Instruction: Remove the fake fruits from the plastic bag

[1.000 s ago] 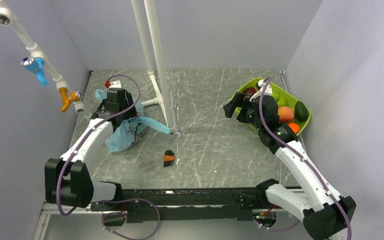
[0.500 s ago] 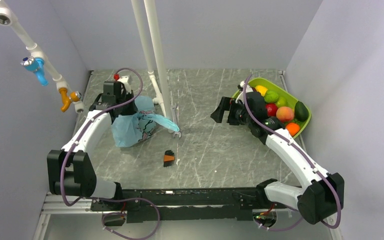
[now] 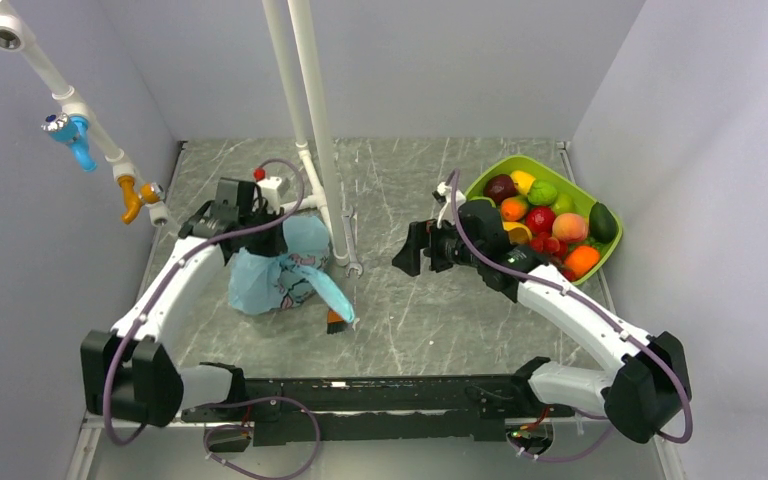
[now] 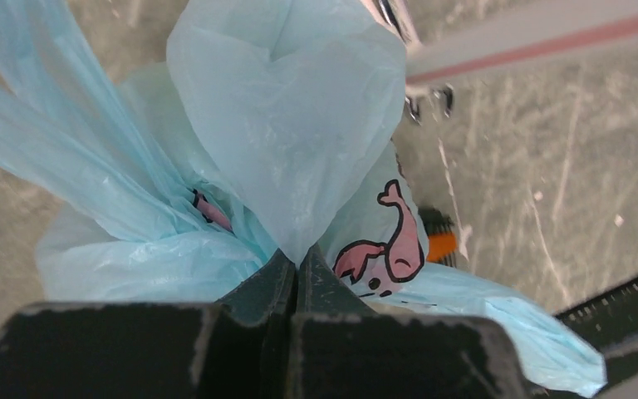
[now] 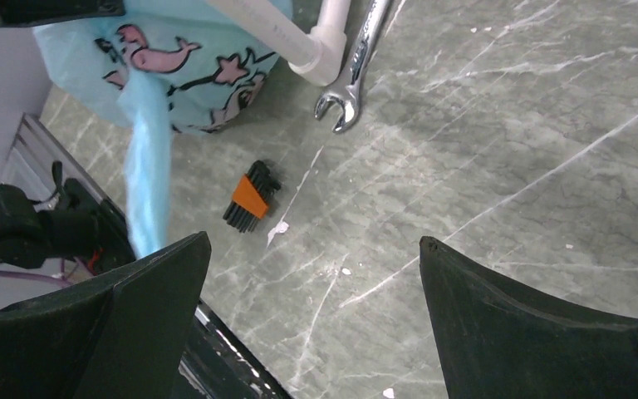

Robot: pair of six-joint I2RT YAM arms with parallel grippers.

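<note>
The left tool point(image 4: 297, 264) is clamped on the plastic bag point(image 4: 291, 125) at the left of the desk point(image 3: 410, 180). The right tool point(image 5: 307, 249) gapes empty mid-desk, the fake fruits point(image 3: 545, 218) in a tray point(image 3: 520, 162) right of it.

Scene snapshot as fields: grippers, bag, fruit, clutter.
left gripper: shut on the plastic bag, pinching a fold
right gripper: open, empty, above bare table between bag and tray
plastic bag: bunched beside the white pipe; contents hidden
fake fruits: piled in the lime-green tray, far right
clutter: wrench at the pipe's foot; black-and-orange tool beside a dangling bag handle
</note>
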